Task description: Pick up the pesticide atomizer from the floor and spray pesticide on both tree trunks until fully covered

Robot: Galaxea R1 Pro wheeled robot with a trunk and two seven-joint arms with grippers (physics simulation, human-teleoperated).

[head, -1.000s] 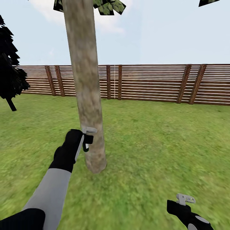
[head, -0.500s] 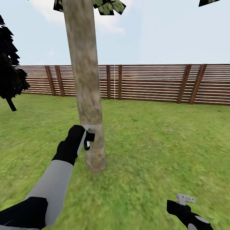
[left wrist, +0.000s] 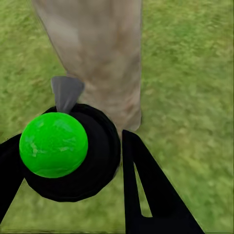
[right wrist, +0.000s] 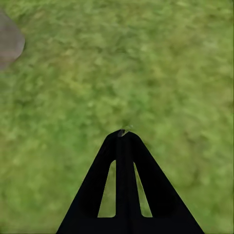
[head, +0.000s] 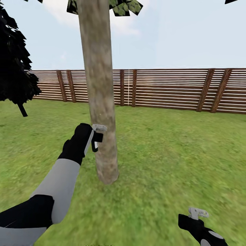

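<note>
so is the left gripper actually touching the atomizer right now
Touching. In the left wrist view, the left gripper has its fingers pressed against both sides of the pesticide atomizer.

A garden outside, with grass, a tree and a fence.

Green grass (head: 177, 150) is covering the ground all the way back to a long wooden fence (head: 171, 89) made of flat boards lying sideways between slanted brown posts. A tall tree trunk (head: 100, 102) with grey-brown bark is standing up from the lawn, and dark leaves (head: 119, 6) are hanging high above it. A dark bush (head: 15, 65) on a thin stem is growing off to one side. Blue sky (head: 191, 34) with pale clouds is showing over the fence, so this is an outdoor yard and not a room.
</note>
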